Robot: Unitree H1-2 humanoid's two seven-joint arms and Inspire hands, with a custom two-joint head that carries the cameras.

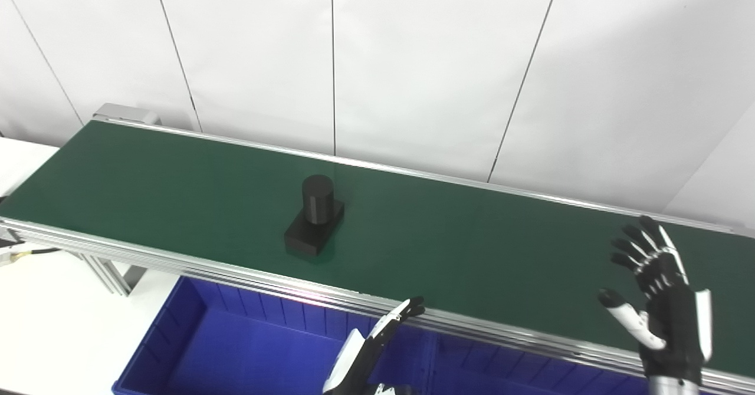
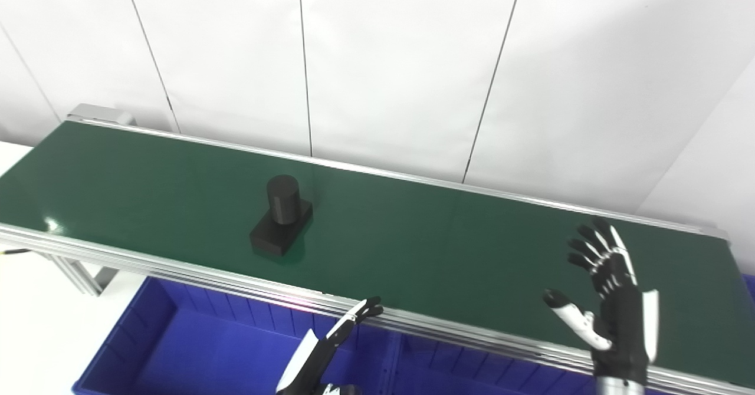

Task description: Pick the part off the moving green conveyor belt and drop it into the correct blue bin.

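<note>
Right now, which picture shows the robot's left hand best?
The left eye view, a little: the left hand shows more of its fingers there, reaching up over the blue bin. The right eye view shows the same hand, cut off lower at the picture's bottom.

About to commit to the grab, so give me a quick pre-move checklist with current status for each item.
1. Black part upright on the green conveyor belt: ok.
2. Right hand empty, fingers spread: ok.
3. Left hand holding nothing: ok; it sits low by the belt's near rail, partly cut off.
4. Either hand touching the part: not ok, both are apart from it.
5. Blue bin open below the belt: ok.
6. Which bin is correct: cannot tell.
</note>
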